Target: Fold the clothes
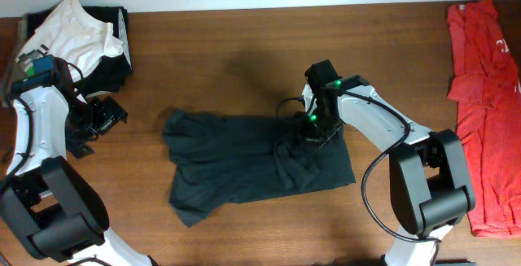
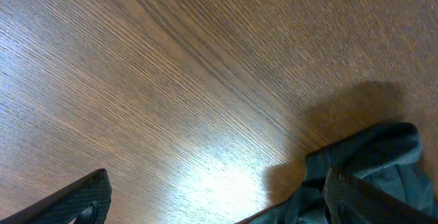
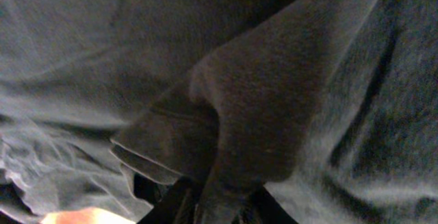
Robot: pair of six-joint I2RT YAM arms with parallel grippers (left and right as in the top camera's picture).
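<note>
1. Pinching a raised fold of the black T-shirt (image 1: pixel 236 164), your right hand (image 1: pixel 313 134) sits right of centre.
2. The black T-shirt lies crumpled mid-frame on the table (image 1: pixel 244 46).
3. Your left hand (image 1: pixel 104 113) hovers spread wide at left, off the cloth.

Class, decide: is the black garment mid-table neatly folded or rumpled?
Rumpled, not folded: the black garment lies uneven and wrinkled, with fabric bunched at the right gripper.

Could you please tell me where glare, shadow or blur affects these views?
Overhead: sharp, evenly lit, faint shadow on the table near the black shirt. Left wrist: bright glare on the table, dark shadow by the shirt. Right wrist: fabric very close, soft-focused, dim.
</note>
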